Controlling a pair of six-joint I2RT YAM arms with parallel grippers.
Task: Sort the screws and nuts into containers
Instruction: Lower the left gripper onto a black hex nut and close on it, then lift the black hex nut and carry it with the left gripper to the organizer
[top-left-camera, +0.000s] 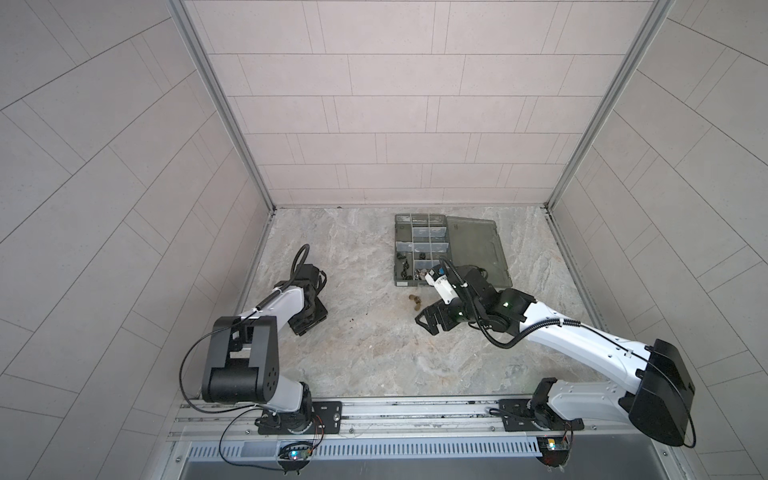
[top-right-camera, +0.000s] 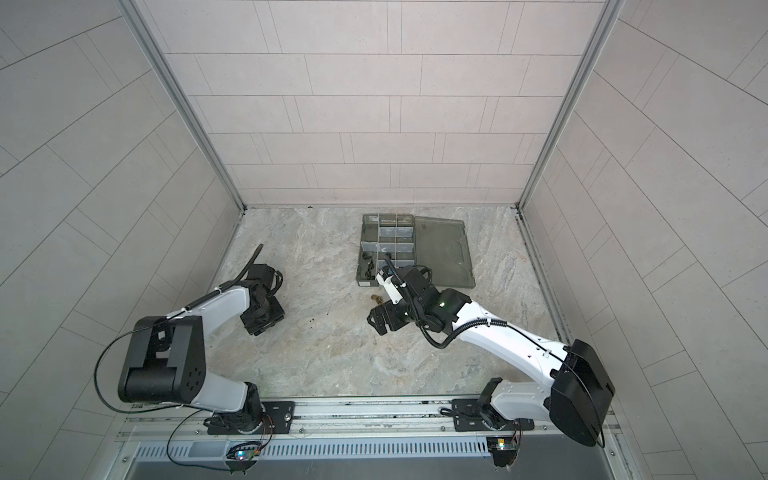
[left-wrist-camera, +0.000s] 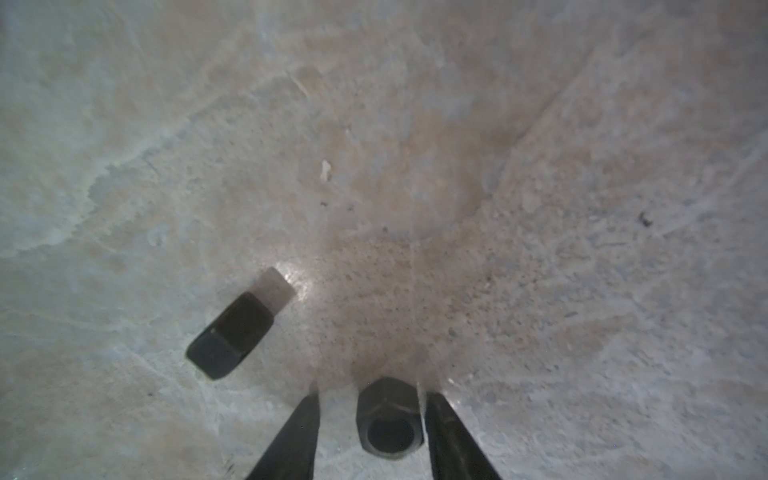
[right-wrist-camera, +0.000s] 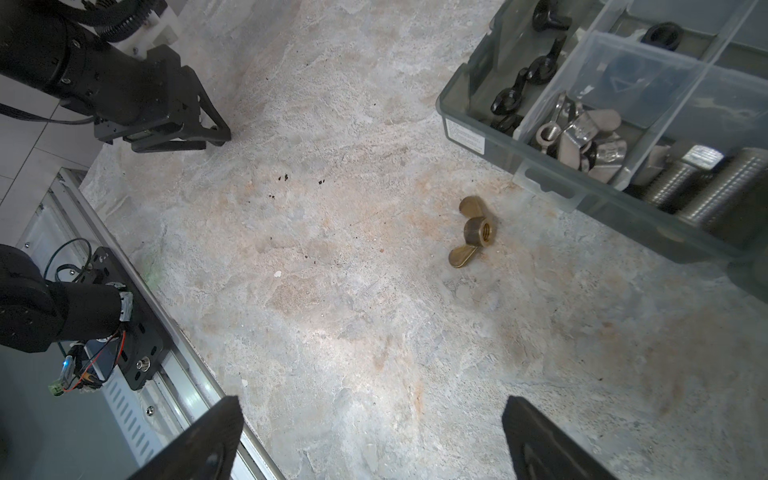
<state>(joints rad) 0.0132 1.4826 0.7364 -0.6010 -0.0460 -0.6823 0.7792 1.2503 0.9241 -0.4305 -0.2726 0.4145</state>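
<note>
Smoky-grey plastic marks the organizer box (top-left-camera: 401, 284) in both top views, the left gripper (top-left-camera: 309, 326) well apart from it and the right gripper (top-left-camera: 427, 322) near its front wall. From the left wrist, partly parted jaws straddle a black hex nut (left-wrist-camera: 388, 419), seemingly to pinch its flats. From the right wrist, wide, empty jaws hang over bare table (right-wrist-camera: 374, 332); a brass wing nut (right-wrist-camera: 473, 232) lies just off the box's edge, with screws (right-wrist-camera: 673, 185) inside.

text: none legible | label (right-wrist-camera: 464, 138) on organizer box (right-wrist-camera: 494, 156): too blurred to read
</note>
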